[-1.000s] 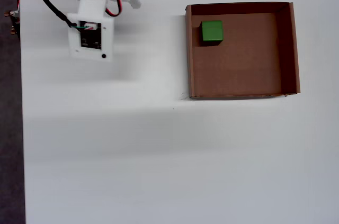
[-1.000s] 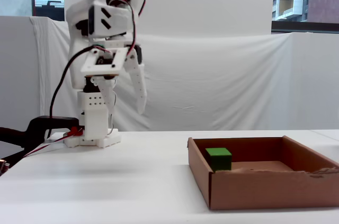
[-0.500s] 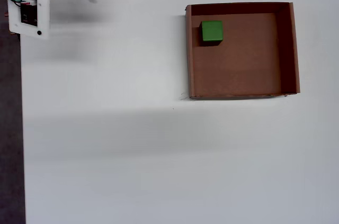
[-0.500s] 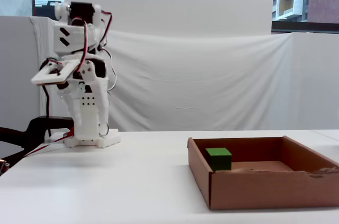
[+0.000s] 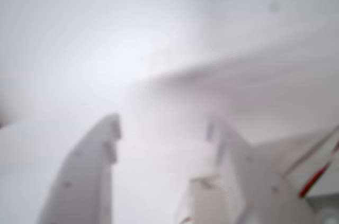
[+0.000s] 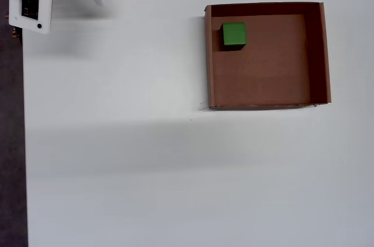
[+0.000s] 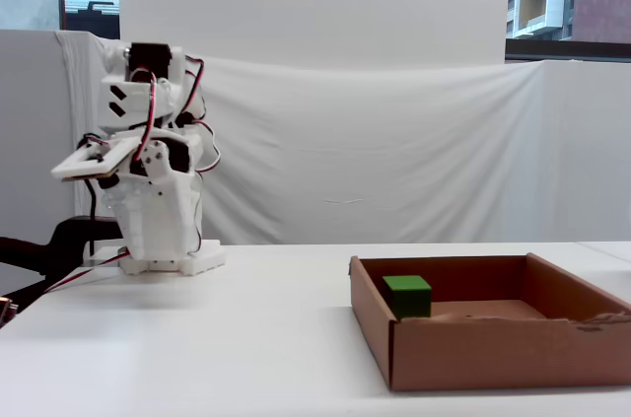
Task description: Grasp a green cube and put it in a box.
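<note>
Wrist view shows the gripper [image 5: 164, 128] with a clear gap between its two white fingers and nothing held, only blurred white beyond them. The arm [image 7: 148, 190] sits folded over its base at the table's [image 6: 117, 159] far left edge, well apart from the box [image 6: 318, 54]. The green cube [image 6: 234, 34] lies on the box floor near the upper-left corner in the overhead view. Little seems left to go wrong; a careless sweep back toward the box could bump its wall and shift it.

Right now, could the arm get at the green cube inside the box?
Probably yes: the green cube sits uncovered in the open-topped box, nothing lies between. The arm is folded back at its base.
</note>
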Robot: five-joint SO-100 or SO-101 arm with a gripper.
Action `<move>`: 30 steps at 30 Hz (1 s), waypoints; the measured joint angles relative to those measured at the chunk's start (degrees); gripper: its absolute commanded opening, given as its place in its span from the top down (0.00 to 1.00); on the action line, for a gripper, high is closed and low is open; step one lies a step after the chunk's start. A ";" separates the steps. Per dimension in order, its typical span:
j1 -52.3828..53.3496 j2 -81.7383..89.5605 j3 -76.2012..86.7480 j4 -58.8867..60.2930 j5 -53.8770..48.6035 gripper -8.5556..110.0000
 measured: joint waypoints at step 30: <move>1.85 10.99 10.90 -7.65 -0.79 0.74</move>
